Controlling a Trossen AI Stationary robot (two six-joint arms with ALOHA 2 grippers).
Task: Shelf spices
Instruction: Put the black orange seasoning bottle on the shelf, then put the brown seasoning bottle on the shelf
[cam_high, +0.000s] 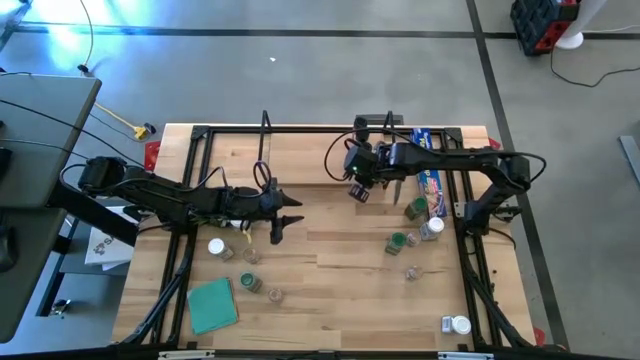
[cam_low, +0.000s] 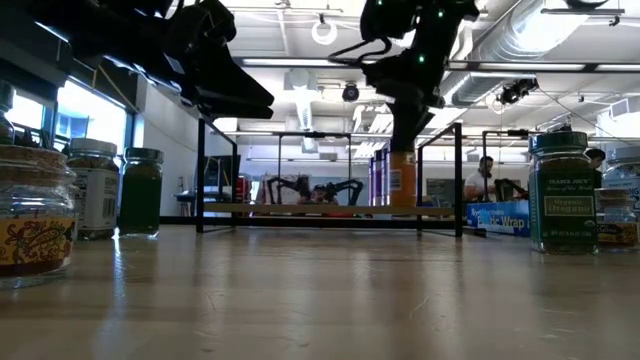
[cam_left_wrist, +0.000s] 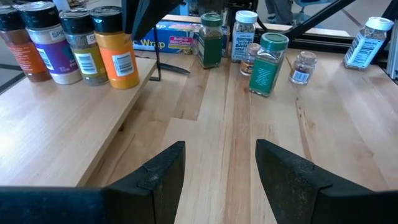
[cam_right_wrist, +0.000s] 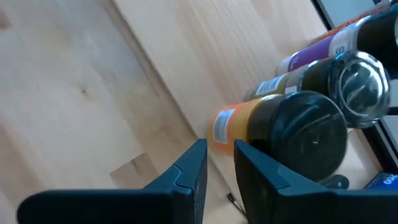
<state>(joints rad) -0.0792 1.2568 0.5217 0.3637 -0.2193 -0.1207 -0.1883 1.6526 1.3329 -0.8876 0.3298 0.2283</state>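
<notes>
Starting at the near edge of the table (cam_high: 330, 300), a flat teal square (cam_high: 212, 303) was seen on the left and a white-lidded jar (cam_high: 457, 324) on the right, well apart. Farther in, the loose spices were grouped in two clusters on the bare table, one on each side. In the low view, a jar filled with reddish spice (cam_low: 35, 215) and a jar packed with dark green herb (cam_low: 140, 190) were shown on one side. A green-lidded jar labelled oregano (cam_low: 563, 190) was shown on the other.

Above the left cluster the left gripper (cam_high: 285, 218) was held with its fingers (cam_left_wrist: 165, 171) partly open and nothing between them.

Beyond the clusters the shelf (cam_left_wrist: 68, 130) was set across the far part of the table, with a blue wrap box (cam_high: 430, 178) beside its right end. Four black-lidded jars were lined up touching on its board. They were a reddish-brown jar (cam_left_wrist: 22, 46), a purple-labelled jar (cam_left_wrist: 51, 46), an olive-yellow jar (cam_left_wrist: 84, 50) and, last in the row, an orange jar (cam_left_wrist: 116, 53) full of orange powder.

The right gripper (cam_high: 358, 192) was held just above that orange jar. Its fingers (cam_right_wrist: 186, 174) were drawn close, only a narrow empty gap was left between them, and nothing was pinched.
</notes>
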